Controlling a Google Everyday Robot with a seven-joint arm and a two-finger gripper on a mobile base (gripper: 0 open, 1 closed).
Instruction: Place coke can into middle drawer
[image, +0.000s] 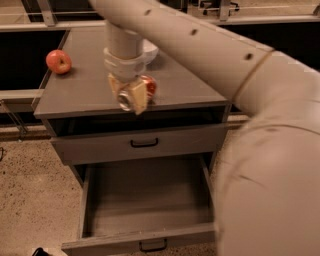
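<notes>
My gripper (128, 96) hangs from the arm over the front part of the cabinet top (85, 90). It is shut on the coke can (148, 86), a red can held on its side with its silver end facing the camera. The can is near the top's front edge, and I cannot tell if it touches the surface. Below, the middle drawer (150, 197) is pulled open, showing a flat grey floor and low side walls. Its black handle (152, 245) is on the front panel at the bottom of the view.
A red apple (58, 61) lies at the far left of the cabinet top. A white object (150, 50) sits behind the gripper. The other grey drawer (100, 147) is closed, with a black handle (144, 143). My large arm (270, 150) fills the right side. Speckled floor (30, 200) lies to the left.
</notes>
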